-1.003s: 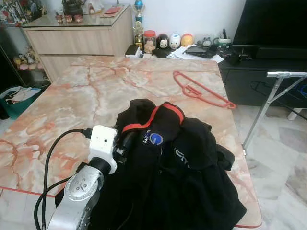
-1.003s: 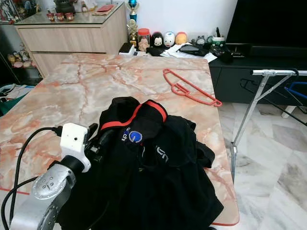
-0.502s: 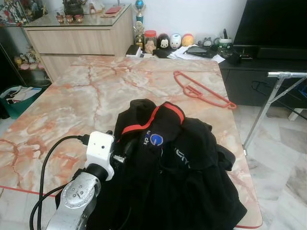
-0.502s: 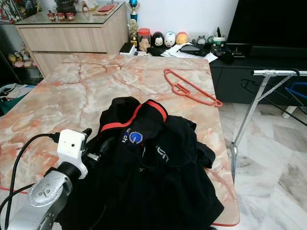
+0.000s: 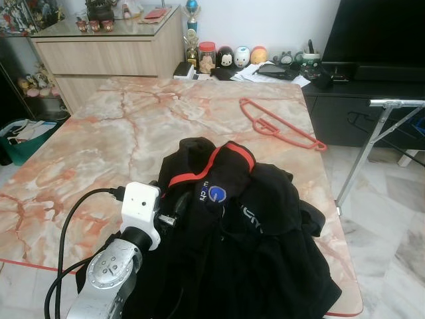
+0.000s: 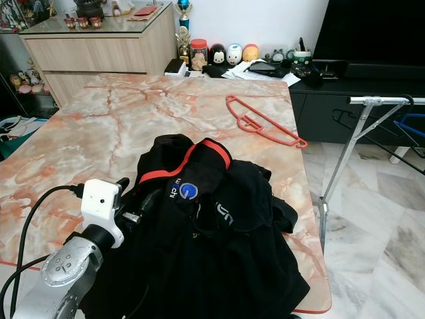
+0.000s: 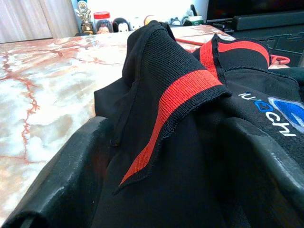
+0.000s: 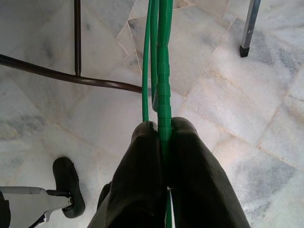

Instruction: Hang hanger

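Note:
A black garment (image 5: 247, 247) with a red-trimmed collar (image 7: 183, 90) lies bunched on the near right part of the marble table (image 5: 106, 133). My left gripper (image 7: 166, 156) is open at the collar's left side, and the cloth lies between its two spread fingers (image 7: 66, 175). My right gripper (image 8: 164, 137) hangs low over the tiled floor, shut on a thin green hanger (image 8: 164, 71). A red hanger (image 5: 279, 124) lies flat near the table's far right edge, away from both grippers.
A metal clothes rack (image 5: 392, 106) stands right of the table, over the floor. A wooden sideboard (image 5: 106, 53) and a dark TV console (image 5: 372, 80) with small figures line the far wall. A dark chair leg (image 8: 71, 78) curves over the floor beneath my right gripper.
My left arm has drawn back slightly toward me along the garment's collar. The garment and the red hanger have not moved.

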`<state>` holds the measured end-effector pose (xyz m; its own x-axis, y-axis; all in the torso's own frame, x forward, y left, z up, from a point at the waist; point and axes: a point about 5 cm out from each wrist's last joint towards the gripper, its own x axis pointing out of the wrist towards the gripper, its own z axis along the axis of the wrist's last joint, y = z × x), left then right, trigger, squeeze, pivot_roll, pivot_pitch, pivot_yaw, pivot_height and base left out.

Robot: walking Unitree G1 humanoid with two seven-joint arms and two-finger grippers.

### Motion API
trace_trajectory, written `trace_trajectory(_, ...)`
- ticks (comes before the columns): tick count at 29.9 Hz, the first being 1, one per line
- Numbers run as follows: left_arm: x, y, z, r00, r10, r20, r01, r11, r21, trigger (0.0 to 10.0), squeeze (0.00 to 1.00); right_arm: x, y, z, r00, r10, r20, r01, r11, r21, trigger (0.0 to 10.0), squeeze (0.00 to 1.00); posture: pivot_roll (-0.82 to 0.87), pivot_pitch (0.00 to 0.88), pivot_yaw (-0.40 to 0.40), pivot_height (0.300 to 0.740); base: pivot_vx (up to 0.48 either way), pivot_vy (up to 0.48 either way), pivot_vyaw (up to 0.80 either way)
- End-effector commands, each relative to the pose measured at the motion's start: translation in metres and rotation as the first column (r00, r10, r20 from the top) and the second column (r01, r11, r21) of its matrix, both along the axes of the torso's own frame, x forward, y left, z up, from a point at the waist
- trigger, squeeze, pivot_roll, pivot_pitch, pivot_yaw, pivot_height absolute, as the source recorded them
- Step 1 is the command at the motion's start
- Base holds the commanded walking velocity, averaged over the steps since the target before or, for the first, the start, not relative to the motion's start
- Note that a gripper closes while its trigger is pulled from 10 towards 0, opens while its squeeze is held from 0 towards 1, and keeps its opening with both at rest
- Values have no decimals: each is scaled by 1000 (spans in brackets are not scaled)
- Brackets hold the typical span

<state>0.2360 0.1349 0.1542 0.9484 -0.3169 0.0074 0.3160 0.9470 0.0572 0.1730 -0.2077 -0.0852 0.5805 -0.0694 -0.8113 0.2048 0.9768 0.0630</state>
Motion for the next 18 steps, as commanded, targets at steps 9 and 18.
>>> trace_trajectory(9,0,0,7,1000,-3,25,3,1000,-12,10000,0,3,0,1,1000,10,1,-10,1000,-2,10000,0,70,0,-5,716,0,0,0)
trace_trajectory(18,0,0,8,1000,-1,27,2,1000,-17,10000,0,3,0,1,1000,11,1,-11,1000,-2,10000,0,72,0,-7,716,0,0,0)
